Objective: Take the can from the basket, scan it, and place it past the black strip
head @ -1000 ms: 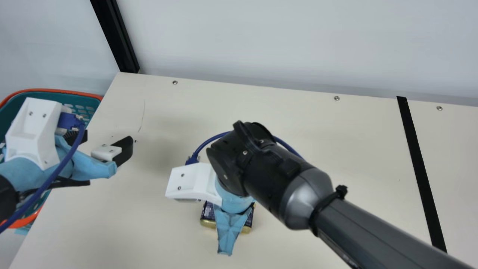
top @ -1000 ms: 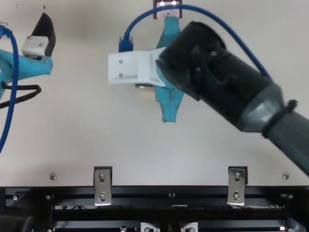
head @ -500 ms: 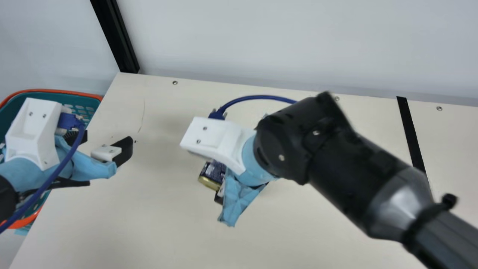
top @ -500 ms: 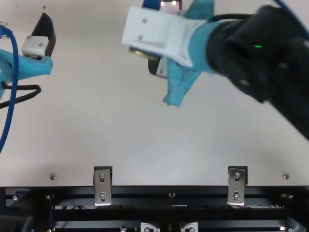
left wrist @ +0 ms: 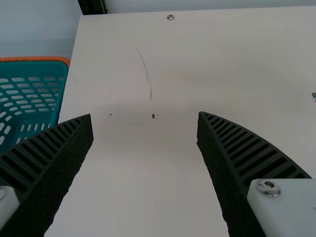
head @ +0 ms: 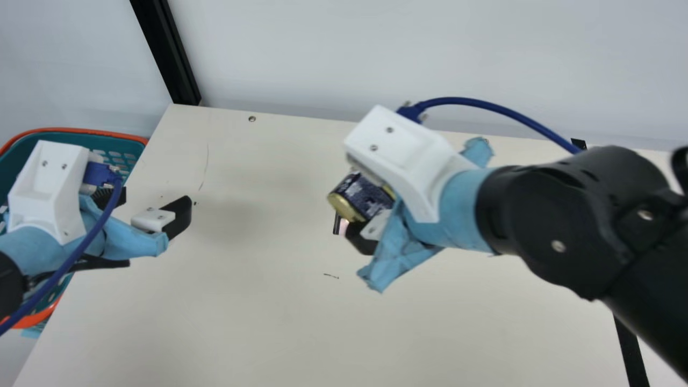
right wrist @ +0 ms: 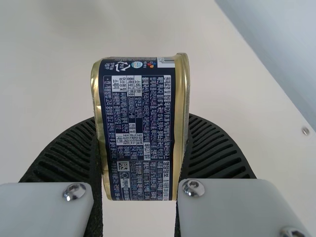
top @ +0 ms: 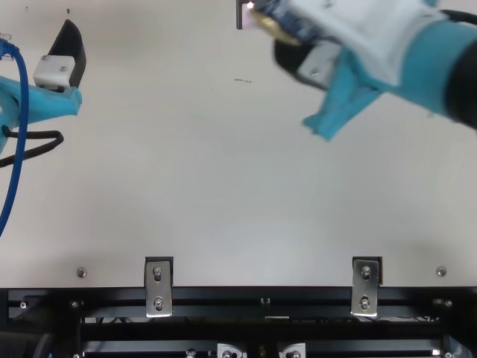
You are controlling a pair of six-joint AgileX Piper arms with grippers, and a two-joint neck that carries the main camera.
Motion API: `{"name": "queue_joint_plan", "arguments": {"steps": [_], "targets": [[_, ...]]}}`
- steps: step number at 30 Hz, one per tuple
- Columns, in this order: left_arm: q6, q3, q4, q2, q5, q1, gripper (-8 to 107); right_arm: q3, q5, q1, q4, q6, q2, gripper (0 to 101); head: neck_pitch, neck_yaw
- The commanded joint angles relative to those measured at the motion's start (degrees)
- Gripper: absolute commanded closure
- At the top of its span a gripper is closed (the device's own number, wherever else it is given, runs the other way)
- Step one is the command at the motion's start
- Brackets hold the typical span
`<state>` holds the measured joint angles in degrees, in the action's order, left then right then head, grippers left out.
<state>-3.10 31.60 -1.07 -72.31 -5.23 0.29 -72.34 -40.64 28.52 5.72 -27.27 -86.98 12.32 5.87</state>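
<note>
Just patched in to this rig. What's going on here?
The right claw is gripping the navy-and-gold can above the table. The can is not yet past the black strip; whether it has been scanned, I can't tell. The left claw is open and empty, near the teal basket with the orange rim.

The left gripper has its two black ribbed fingers spread wide apart, with cream table visible between them. A thin scratch and small dark specks mark the surface. Beside the table is a teal, slotted basket with an orange rim. A screw sits near the edge by the pale wall, and a black post stands at the corner.
</note>
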Motion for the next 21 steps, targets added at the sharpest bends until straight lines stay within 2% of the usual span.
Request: {"name": "queue_joint_plan", "arguments": {"steps": [1, 13, 21], "targets": [[0.0, 0.0, 0.0, 0.0, 0.0, 0.0, 9, 2.2, 0.8, -2.2, -1.4, 1.6, 1.6, 101, 0.1, -2.2], [0.0, 0.0, 0.0, 0.0, 0.0, 0.0, 9, 11.0, 2.2, -15.7, -10.3, 9.4, 9.3, 101, 0.0, -15.5], [0.0, 0.0, 0.0, 0.0, 0.0, 0.0, 9, 14.7, 1.6, -26.1, -12.5, 9.7, 13.2, 101, 0.6, -25.8]]}}
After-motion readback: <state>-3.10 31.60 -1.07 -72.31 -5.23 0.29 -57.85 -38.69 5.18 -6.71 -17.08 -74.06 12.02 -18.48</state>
